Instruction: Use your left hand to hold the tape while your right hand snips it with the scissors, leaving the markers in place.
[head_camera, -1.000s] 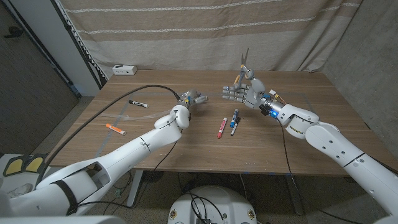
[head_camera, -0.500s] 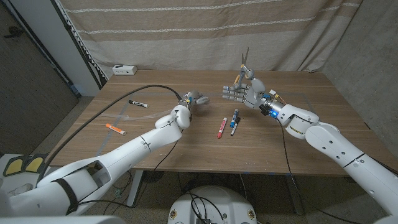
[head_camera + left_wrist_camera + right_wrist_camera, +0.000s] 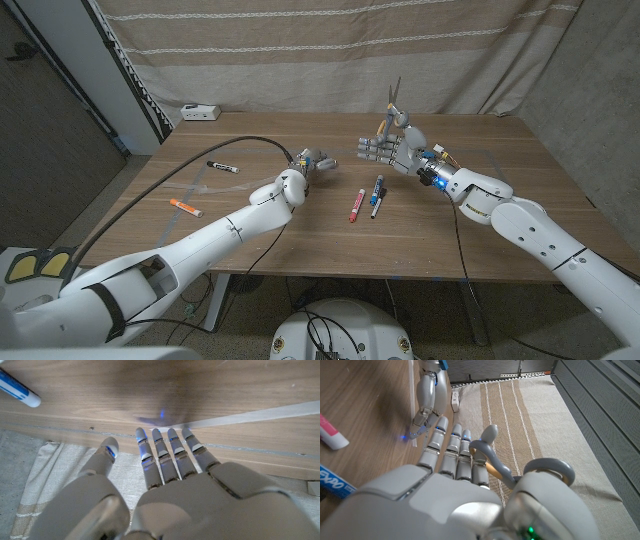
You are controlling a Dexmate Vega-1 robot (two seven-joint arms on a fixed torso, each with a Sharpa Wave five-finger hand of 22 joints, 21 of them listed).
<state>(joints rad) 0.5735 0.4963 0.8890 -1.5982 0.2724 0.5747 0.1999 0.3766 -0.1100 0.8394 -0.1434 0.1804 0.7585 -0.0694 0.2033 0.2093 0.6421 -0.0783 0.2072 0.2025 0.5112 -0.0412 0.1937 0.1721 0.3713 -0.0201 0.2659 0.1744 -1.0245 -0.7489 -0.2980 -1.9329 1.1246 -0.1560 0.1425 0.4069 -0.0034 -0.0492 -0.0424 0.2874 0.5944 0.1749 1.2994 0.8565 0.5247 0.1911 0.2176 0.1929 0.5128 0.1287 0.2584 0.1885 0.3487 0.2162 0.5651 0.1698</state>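
Left hand (image 3: 313, 160): reached out over mid-table, its fingertips (image 3: 172, 436) lowered to the wood at the end of a pale strip of tape (image 3: 260, 412), fingers straight and close together, thumb apart to one side; whether they press the strip or merely meet its end cannot be told, though this placing suits pinning the tape taut for a cut. Tape: lies along the table and runs away from those fingertips to the hand's far side; faint in the head view. Right hand (image 3: 392, 148): raised above the table well to the right of the left hand, fingers held out nearly straight, the scissors held by their grey handle loops at the thumb side, blades pointing upward, evidently held ready, not yet brought to the strip. Red marker (image 3: 355, 205): on the wood between the two hands, nearer the robot than either. Blue marker (image 3: 378, 187) and black-capped marker (image 3: 376, 208): beside the red one, below the right hand; left lying, as the task requires. Black marker (image 3: 222, 166) and orange marker (image 3: 185, 207): well off to the left hand's outer side. Table (image 3: 435, 210): wooden, bearing all of the above.
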